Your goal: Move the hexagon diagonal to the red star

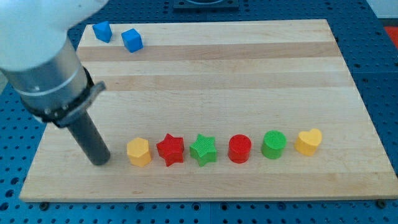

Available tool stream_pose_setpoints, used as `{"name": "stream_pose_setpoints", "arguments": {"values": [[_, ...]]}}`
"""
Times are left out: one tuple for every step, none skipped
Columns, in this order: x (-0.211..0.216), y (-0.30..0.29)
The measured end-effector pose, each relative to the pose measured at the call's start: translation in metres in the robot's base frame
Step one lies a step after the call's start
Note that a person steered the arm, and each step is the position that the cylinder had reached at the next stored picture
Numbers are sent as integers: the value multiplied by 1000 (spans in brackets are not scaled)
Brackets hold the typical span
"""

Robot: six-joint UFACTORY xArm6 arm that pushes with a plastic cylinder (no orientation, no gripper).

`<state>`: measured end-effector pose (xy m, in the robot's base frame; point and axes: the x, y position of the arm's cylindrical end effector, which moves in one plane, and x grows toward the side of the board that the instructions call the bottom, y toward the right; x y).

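A yellow hexagon (138, 152) stands near the view's bottom left of the wooden board (249, 81). A red star (170, 149) sits just to its right, close beside it. My tip (100, 161) rests on the board just left of the yellow hexagon, a small gap apart from it. The dark rod rises up and left into the grey arm (43, 68).
Right of the red star, in one row: a green star (203, 149), a red cylinder (239, 149), a green cylinder (273, 144), a yellow heart (308, 141). Two blue blocks (102, 31) (132, 40) lie at the view's top left.
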<state>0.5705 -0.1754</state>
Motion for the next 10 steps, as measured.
{"name": "stream_pose_setpoints", "arguments": {"values": [[27,36],[30,61],[24,69],[9,69],[-10,68],[-34,68],[-42,61],[-23,40],[-15,17],[-17,10]]}}
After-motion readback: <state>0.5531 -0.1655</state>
